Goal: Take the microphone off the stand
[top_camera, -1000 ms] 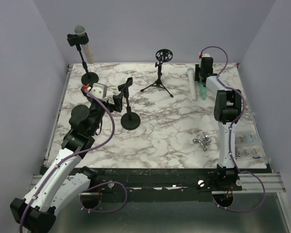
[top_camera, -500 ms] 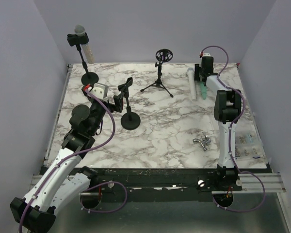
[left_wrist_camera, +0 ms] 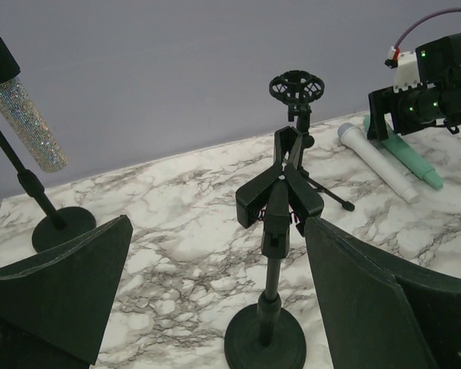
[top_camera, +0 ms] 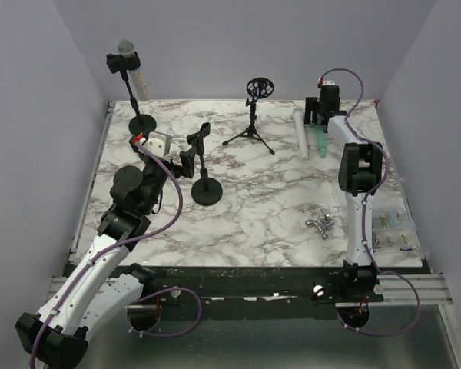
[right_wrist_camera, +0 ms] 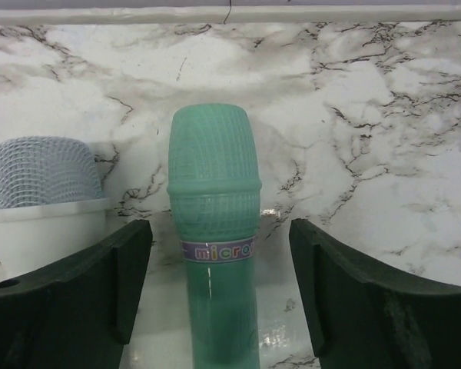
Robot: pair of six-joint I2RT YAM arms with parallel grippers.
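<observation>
A glittery silver microphone (top_camera: 127, 61) (left_wrist_camera: 27, 119) sits clipped in a tall black stand (top_camera: 142, 123) at the far left back. My left gripper (top_camera: 186, 160) (left_wrist_camera: 219, 223) is open, facing a second stand (top_camera: 205, 171) (left_wrist_camera: 279, 200) whose clip is empty. At the back right, a green microphone (top_camera: 321, 142) (right_wrist_camera: 213, 192) lies flat on the marble table. My right gripper (top_camera: 316, 119) (right_wrist_camera: 219, 231) is open around its head, fingers clear of it on both sides. A white microphone (top_camera: 300, 132) (right_wrist_camera: 42, 200) lies just left of the green one.
A small tripod stand with an empty round shock mount (top_camera: 255, 100) (left_wrist_camera: 296, 88) stands at the back centre. A metal part (top_camera: 321, 224) and several small items (top_camera: 389, 229) lie near the right arm's base. Walls close in on the table on three sides.
My right gripper's jaws have spread apart and let go of the green microphone, which now lies on the table. The left arm has not moved.
</observation>
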